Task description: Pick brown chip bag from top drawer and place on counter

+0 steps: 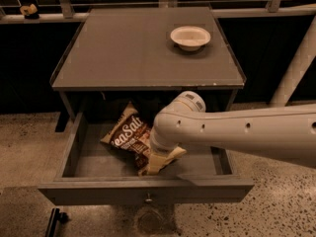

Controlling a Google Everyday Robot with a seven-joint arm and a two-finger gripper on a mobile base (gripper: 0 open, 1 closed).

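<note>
The brown chip bag (127, 136) lies in the open top drawer (143, 190), left of centre, with white lettering showing and a cream end (159, 162) toward the front. My white arm (237, 132) reaches in from the right and bends down into the drawer. My gripper is under the wrist (165, 141), right at the bag's near end, and the wrist hides it. The grey counter (123, 53) stands above and behind the drawer.
A white bowl (190, 36) sits at the back right of the counter. A small tan object (28, 10) rests on the rail at far left. A pale post (296, 68) stands at the right. The floor is speckled.
</note>
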